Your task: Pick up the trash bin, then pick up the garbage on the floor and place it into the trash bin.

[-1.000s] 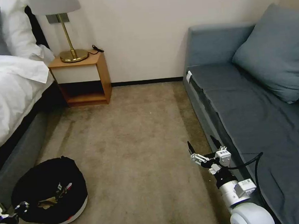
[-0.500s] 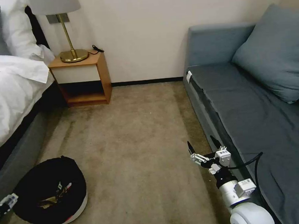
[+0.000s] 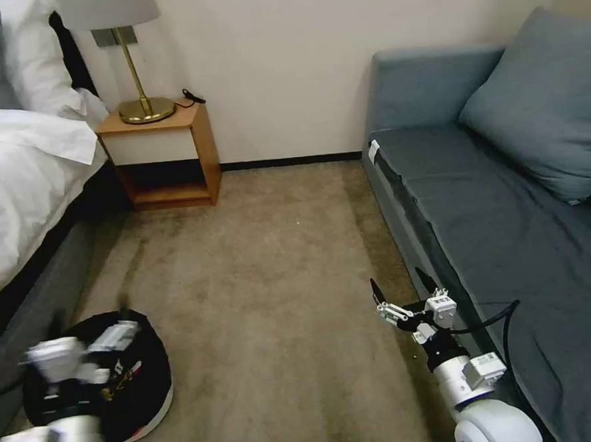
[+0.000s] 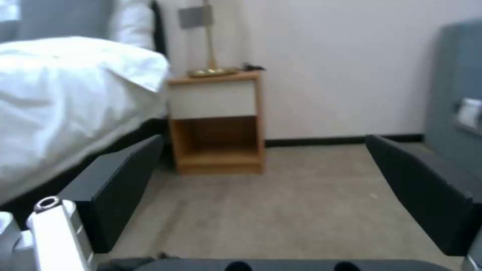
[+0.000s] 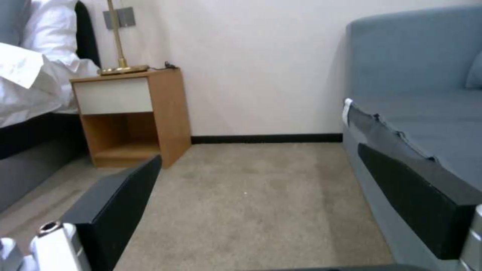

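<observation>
the trash bin [image 3: 142, 390] is seen on the carpet [image 3: 266, 283] at the lower left of the head view, close beside the grey bed base [image 3: 44, 310], its black bag crinkled and its white base showing along the lower edge. some litter [image 3: 121, 378] is seen inside the bin, too blurred to be told apart. the left hand [image 3: 89, 343] is held over the bin's near side and is smeared in the head view; in the left wrist view its two dark fingers [image 4: 118, 184] are set wide apart with bare carpet between them, nothing being pinched. the right hand [image 3: 406, 287] is held low over the carpet just beside the front edge of the blue-grey sofa [image 3: 509, 221], well apart from the bin; its fingers [image 5: 120, 203] are likewise spread and nothing is gripped. a wooden nightstand [image 3: 165, 155] with a brass lamp [image 3: 143, 103] is placed against the far wall between the bed and the sofa, and a large cushion [image 3: 542, 106] is propped on the sofa
</observation>
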You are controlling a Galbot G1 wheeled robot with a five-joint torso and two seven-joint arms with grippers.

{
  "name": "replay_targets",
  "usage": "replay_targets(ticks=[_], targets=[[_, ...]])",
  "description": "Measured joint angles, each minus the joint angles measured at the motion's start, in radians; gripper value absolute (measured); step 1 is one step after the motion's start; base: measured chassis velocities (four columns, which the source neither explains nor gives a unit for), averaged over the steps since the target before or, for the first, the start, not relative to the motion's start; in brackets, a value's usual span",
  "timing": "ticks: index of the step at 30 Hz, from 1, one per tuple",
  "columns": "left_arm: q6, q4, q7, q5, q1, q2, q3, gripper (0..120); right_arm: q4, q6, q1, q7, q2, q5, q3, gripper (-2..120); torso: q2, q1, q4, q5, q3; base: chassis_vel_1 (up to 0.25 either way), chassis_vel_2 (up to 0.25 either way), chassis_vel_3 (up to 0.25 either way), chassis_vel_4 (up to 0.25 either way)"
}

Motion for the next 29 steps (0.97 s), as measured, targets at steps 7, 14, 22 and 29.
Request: replay_targets(ticks=[7,14,22,29], targets=[[-0.011,0.018,-0.006,0.015,-0.003,-0.002,0.024,100,0.000,0.000,0.000,0.000,0.000,0.000,0.000,100,0.000,0.000,0.0001,-0.0001,0.000,0.000,0.000,0.000,0.000],[-0.006,0.019,-0.010,0.010,-0.005,-0.002,0.020,100,0.000,0.000,0.000,0.000,0.000,0.000,0.000,100,0.000,0.000,0.0001,-0.0001,0.000,0.000,0.000,0.000,0.000],[-0.001,0.019,-0.012,0.005,-0.005,-0.001,0.018,100,0.000,0.000,0.000,0.000,0.000,0.000,0.000,100,0.000,0.000,0.0000,-0.0001,0.000,0.000,0.000,0.000,0.000],[0.001,0.020,-0.012,0.003,-0.006,-0.001,0.016,100,0.000,0.000,0.000,0.000,0.000,0.000,0.000,100,0.000,0.000,0.0001,-0.0001,0.000,0.000,0.000,0.000,0.000]])
